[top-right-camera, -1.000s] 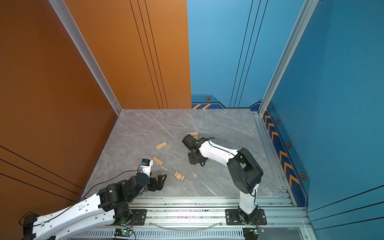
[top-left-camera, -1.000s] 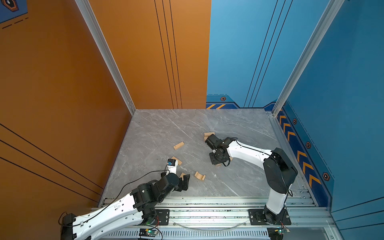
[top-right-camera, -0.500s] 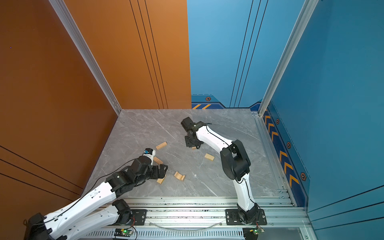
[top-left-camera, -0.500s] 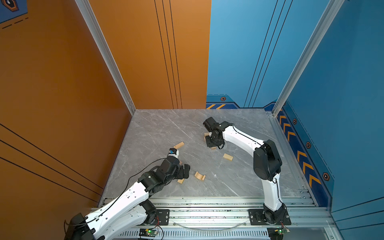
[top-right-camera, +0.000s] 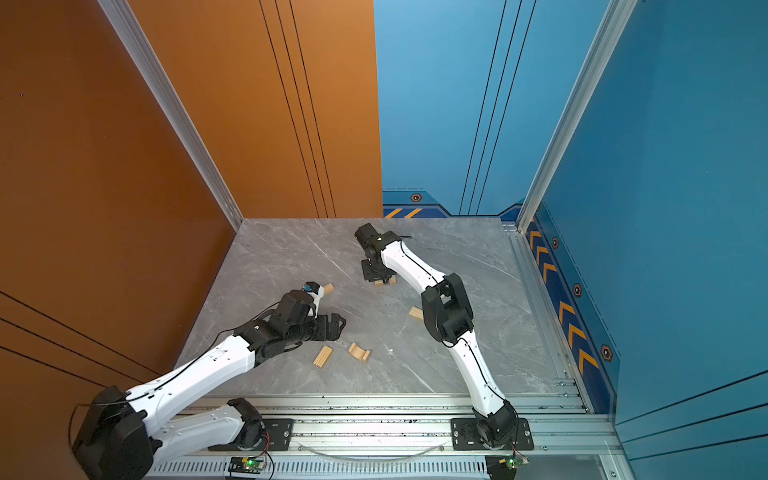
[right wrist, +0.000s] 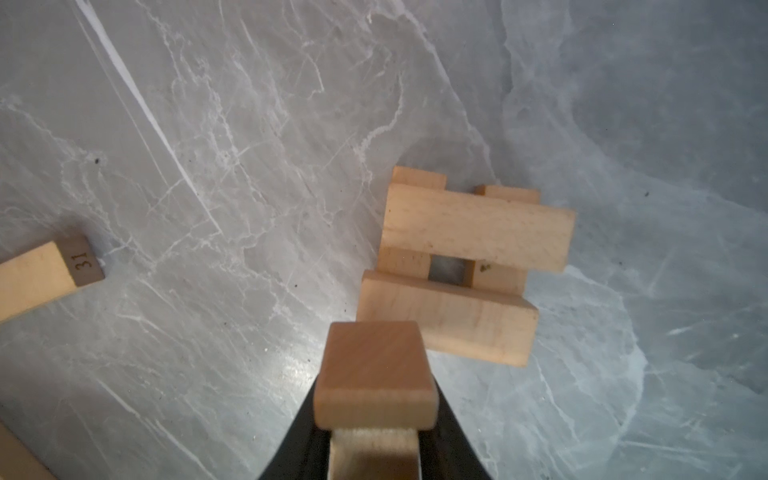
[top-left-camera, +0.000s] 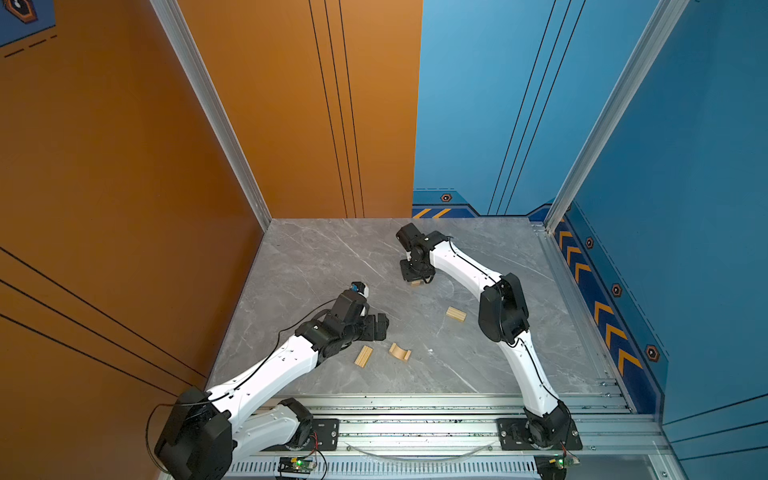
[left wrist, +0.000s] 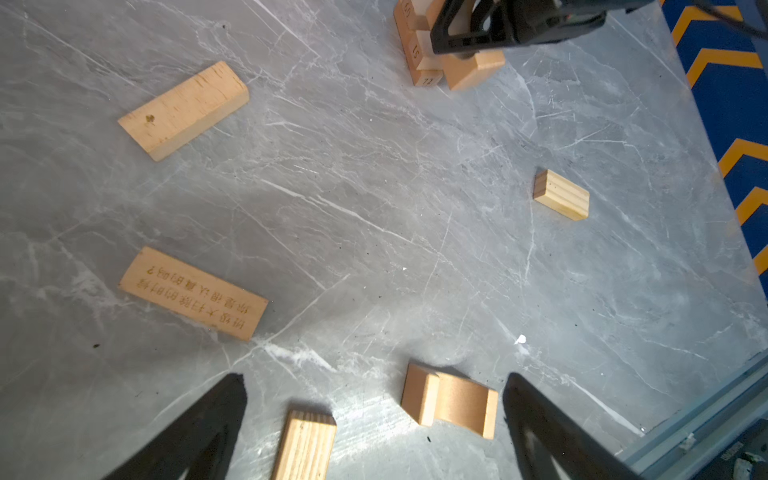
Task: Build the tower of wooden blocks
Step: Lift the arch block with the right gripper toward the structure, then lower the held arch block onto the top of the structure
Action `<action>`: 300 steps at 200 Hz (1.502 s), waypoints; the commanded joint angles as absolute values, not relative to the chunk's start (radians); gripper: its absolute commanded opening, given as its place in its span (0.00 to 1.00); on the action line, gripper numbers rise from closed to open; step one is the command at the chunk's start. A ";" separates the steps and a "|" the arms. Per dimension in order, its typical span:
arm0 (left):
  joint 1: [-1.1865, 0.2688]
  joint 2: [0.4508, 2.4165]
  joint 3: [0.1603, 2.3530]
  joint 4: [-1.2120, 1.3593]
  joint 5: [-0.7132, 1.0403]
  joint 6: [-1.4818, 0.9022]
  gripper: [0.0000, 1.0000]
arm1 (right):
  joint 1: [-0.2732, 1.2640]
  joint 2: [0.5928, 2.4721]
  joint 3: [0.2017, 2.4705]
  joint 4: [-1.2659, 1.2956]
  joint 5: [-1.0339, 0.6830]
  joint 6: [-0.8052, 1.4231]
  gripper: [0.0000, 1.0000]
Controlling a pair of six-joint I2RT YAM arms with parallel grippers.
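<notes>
1. While the right pincer (right wrist: 376, 432) grips a smooth pale block (right wrist: 376, 365) close by the tower (right wrist: 465, 249), that stack stands two crossed layers high, far-centre on the desk (left wrist: 374, 187), well off every edge.
2. Left pincer (left wrist: 374, 386) gapes wide over a curved arch (left wrist: 451, 401); open veined grey marble around.

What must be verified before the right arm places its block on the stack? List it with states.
1. Grip: right gripper shut on held block: ok.
2. Base: tower standing, two crossed layers, top bare: ok.
3. Aim: held block lined up over the tower: cannot tell.
4. Other arm: left gripper open, away from the tower: ok.
5. Strays: arch block lies clear of the tower: ok.
</notes>
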State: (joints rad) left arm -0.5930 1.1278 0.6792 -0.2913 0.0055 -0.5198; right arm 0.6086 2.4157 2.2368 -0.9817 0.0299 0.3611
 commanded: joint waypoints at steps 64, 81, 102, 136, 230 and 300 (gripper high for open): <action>-0.549 1.157 0.708 -0.250 0.070 -0.489 0.98 | 0.584 2.491 2.385 -1.074 0.037 0.345 0.29; -0.544 1.156 0.708 -0.247 0.074 -0.488 0.98 | 0.583 2.500 2.402 -1.081 0.041 0.351 0.29; -0.536 1.155 0.701 -0.244 0.082 -0.487 0.98 | 0.579 2.508 2.415 -1.082 0.047 0.362 0.29; -0.522 1.152 0.690 -0.233 0.092 -0.487 0.98 | 0.576 2.523 2.440 -1.083 0.048 0.381 0.30; -0.495 1.148 0.673 -0.222 0.114 -0.487 0.98 | 0.573 2.563 2.486 -1.101 0.056 0.394 0.32; -0.488 1.146 0.672 -0.219 0.127 -0.491 0.98 | 0.567 2.579 2.504 -1.102 0.063 0.396 0.32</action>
